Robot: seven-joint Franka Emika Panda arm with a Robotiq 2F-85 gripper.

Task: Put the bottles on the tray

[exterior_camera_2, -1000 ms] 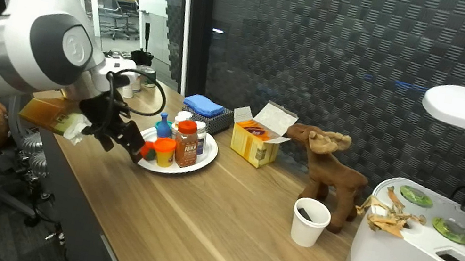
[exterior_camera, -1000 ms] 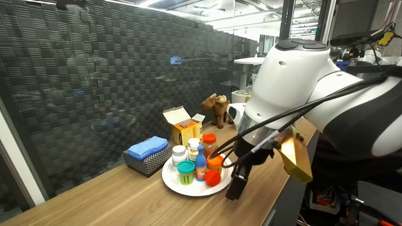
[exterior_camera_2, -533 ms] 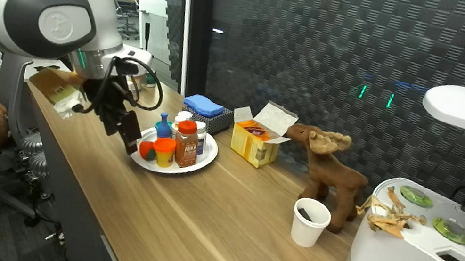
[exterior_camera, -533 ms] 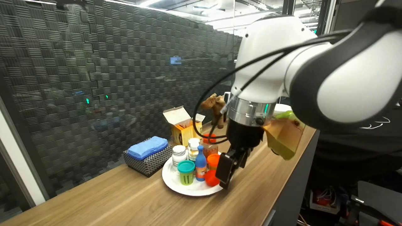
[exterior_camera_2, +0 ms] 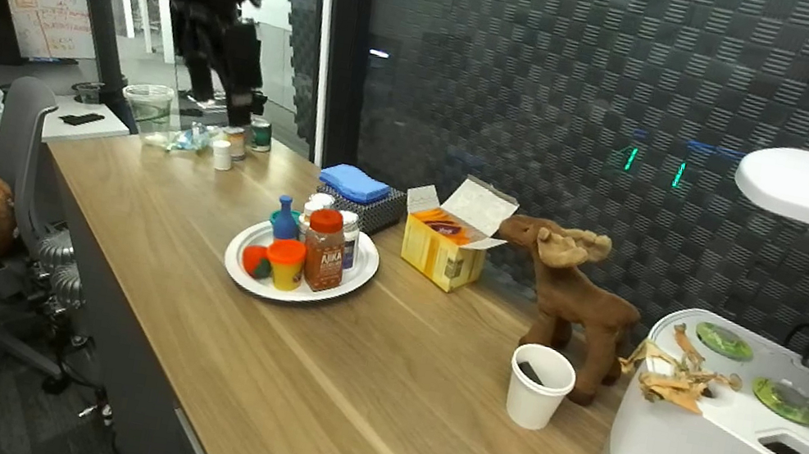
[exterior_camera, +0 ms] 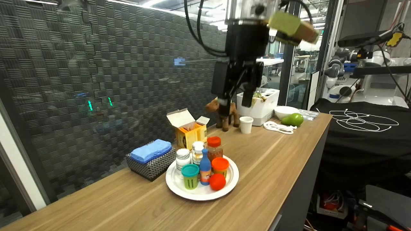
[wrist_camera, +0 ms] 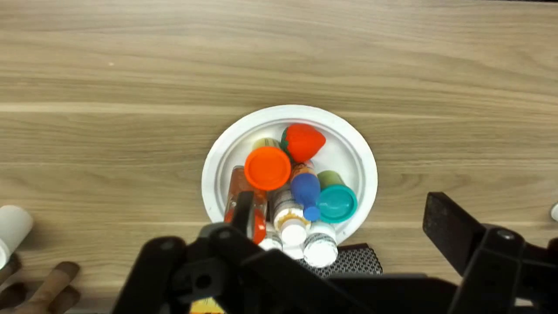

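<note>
"Condition of the black two-fingered pincer point(wrist_camera: 339, 205)?"
"I hang high, jaws apart."
"Position of the small, multicoloured plastic bottles point(exterior_camera: 205, 166)?"
"Upright; I find them grouped on the round, flat white plate point(exterior_camera: 199, 193)."

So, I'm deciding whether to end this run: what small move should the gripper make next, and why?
I'd probably have the gripper withdraw: it is raised, open and holding nothing, and the bottles below stand upright on the tray.
</note>
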